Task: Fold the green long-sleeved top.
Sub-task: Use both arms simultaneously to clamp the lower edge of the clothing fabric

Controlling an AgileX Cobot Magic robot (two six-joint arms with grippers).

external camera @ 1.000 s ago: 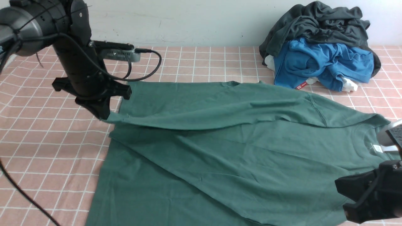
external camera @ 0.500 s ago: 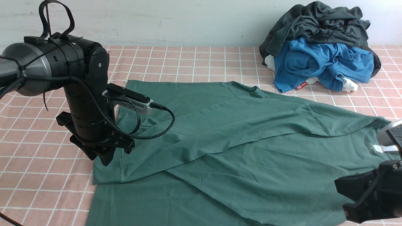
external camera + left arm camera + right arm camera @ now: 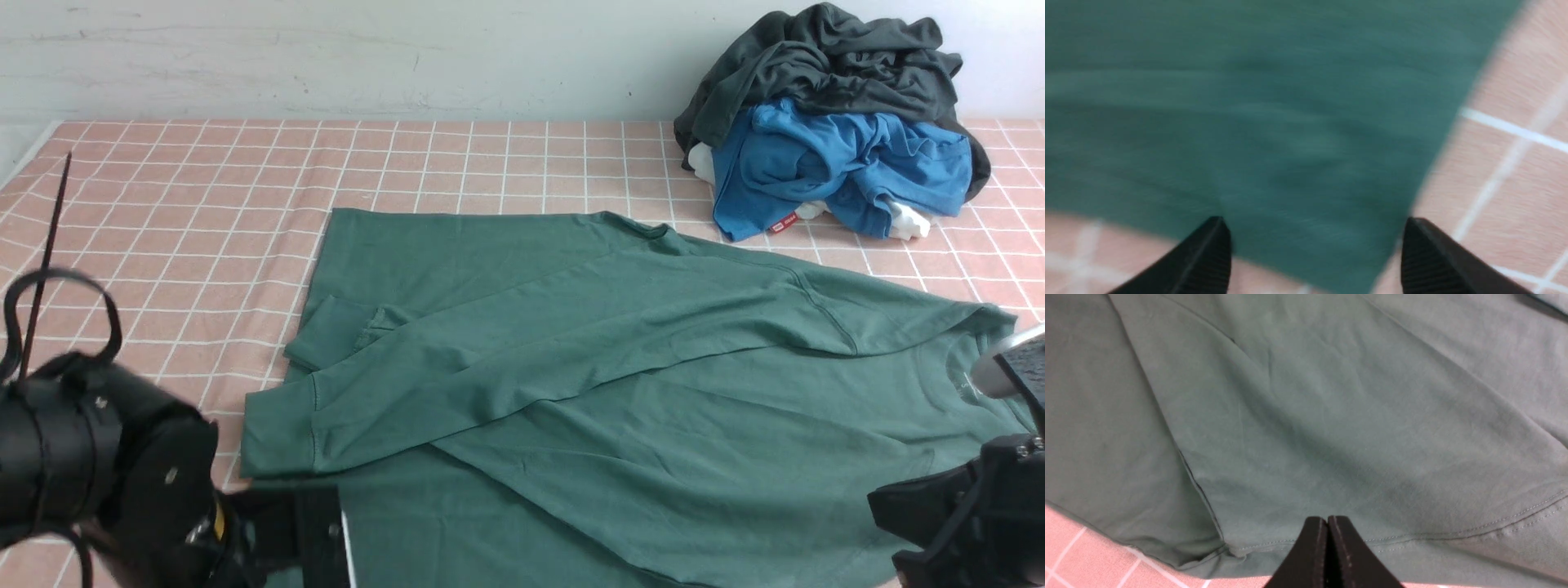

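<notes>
The green long-sleeved top (image 3: 620,384) lies spread on the pink checked cloth, its neck toward the right. One sleeve is folded across the body, and its ribbed cuff (image 3: 277,429) rests flat at the left edge. My left arm (image 3: 106,482) sits low at the near left. In the blurred left wrist view my left gripper (image 3: 1314,228) is open over a corner of the green top (image 3: 1274,122), holding nothing. My right gripper (image 3: 1327,518) is shut, with its tips over the stitched hem (image 3: 1453,533) and no cloth between them. The right arm (image 3: 971,523) is at the near right.
A heap of clothes stands at the back right by the wall, with a dark grey garment (image 3: 824,65) on top of a bright blue one (image 3: 833,163). Bare checked tablecloth (image 3: 163,204) lies left of and behind the top.
My left gripper carried the sleeve cuff down across the body, opened and let it go, then drew back to the near left. The right arm has not moved.
</notes>
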